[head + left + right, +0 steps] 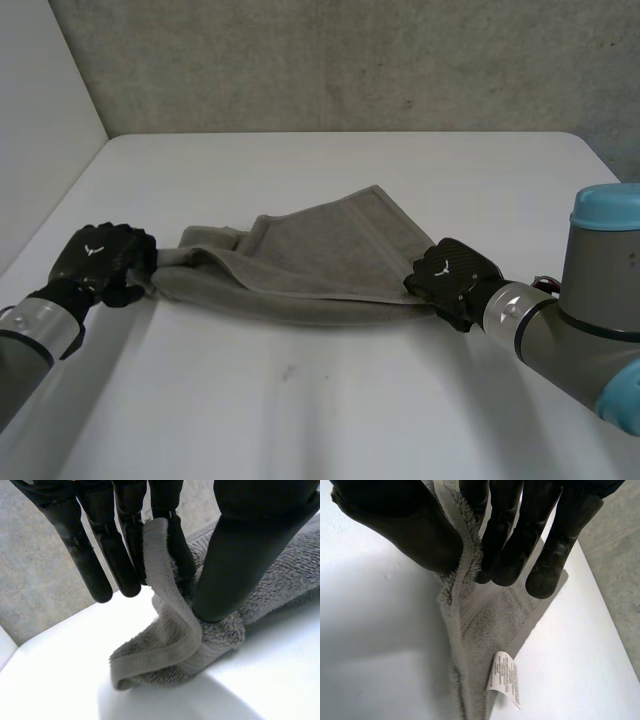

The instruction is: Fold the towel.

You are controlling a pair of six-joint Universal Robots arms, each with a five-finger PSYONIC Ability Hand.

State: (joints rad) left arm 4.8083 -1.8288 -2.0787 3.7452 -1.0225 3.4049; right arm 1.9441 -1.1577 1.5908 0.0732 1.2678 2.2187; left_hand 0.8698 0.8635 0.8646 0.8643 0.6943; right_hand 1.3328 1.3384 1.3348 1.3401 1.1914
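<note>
Where right hand (455, 280) pinches towel (320, 255), a label (503, 679) hangs.

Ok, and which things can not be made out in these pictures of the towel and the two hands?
1. Head view: the backs of the left hand and the right hand cover the parts of the towel that they pinch.
2. Right wrist view: the print on the white label is too small to read.
3. Left wrist view: the picture's edge cuts off the towel beyond the hand.
</note>
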